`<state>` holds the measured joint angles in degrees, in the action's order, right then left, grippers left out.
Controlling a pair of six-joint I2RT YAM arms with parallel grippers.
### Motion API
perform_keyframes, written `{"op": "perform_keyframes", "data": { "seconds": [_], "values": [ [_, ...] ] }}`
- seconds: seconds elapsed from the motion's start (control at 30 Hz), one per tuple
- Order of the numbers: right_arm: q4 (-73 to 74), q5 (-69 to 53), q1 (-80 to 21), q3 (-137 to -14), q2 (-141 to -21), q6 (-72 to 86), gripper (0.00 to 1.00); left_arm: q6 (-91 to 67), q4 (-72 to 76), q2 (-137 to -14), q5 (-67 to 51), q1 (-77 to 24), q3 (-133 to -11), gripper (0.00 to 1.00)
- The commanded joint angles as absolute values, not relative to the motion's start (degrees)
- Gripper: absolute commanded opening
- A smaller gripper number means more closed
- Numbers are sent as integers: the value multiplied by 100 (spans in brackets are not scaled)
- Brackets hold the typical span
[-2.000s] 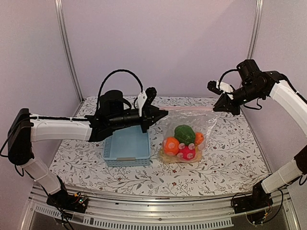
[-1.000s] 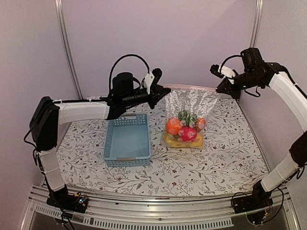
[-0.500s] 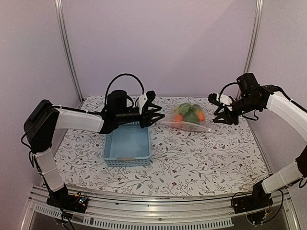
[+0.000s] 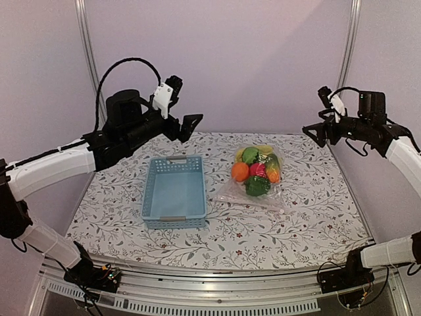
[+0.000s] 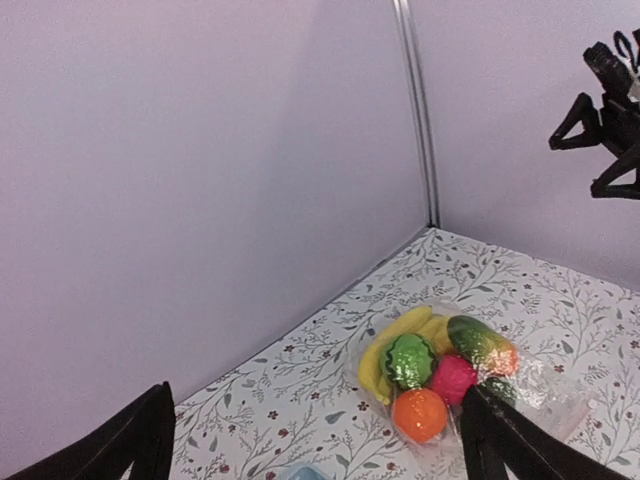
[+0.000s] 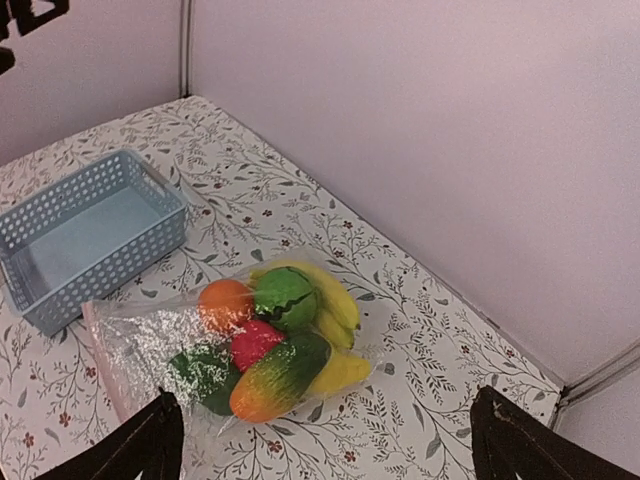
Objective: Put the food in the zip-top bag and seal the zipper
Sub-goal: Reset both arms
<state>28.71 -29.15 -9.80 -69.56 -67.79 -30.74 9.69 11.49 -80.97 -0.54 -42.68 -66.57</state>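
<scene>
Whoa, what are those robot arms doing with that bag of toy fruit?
The toy food is inside the clear zip-top bag, which lies on the flowery table beside the blue basket. Both arms are up in the air. The left gripper and right gripper are open and hold nothing. The bag's zipper strip lies along its near edge; I can't tell whether it is pressed fully shut.

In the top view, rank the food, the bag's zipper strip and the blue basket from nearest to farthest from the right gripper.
From the right gripper, raised at the far right:
1. Food, inside the bag, right of centre on the table.
2. Zipper strip, along the bag's near edge, on the side away from the gripper.
3. Blue basket, left of the bag.
</scene>
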Motion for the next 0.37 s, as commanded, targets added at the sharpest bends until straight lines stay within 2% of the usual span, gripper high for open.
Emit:
{"op": "perform_keyframes", "data": {
  "seconds": [0.0, 0.17, 0.27, 0.33],
  "values": [
    [870, -2460, -350, -6769, -6887, -775, 99, 749, 79, -7990, 2171, -4124, -6899, 100],
    [539, -1530, -343, -6909, -7182, 291, 99, -149, -536, -7956, 3350, -3518, -6990, 100],
    [-199, -1394, -347, -6215, -7097, 285, 99, -621, -452, -7823, 3141, -3115, -6672, 100],
    [-552, -1128, -350, -5752, -7031, 211, 99, -624, 392, -7540, 2910, -2972, -6013, 100]
  ]
}}
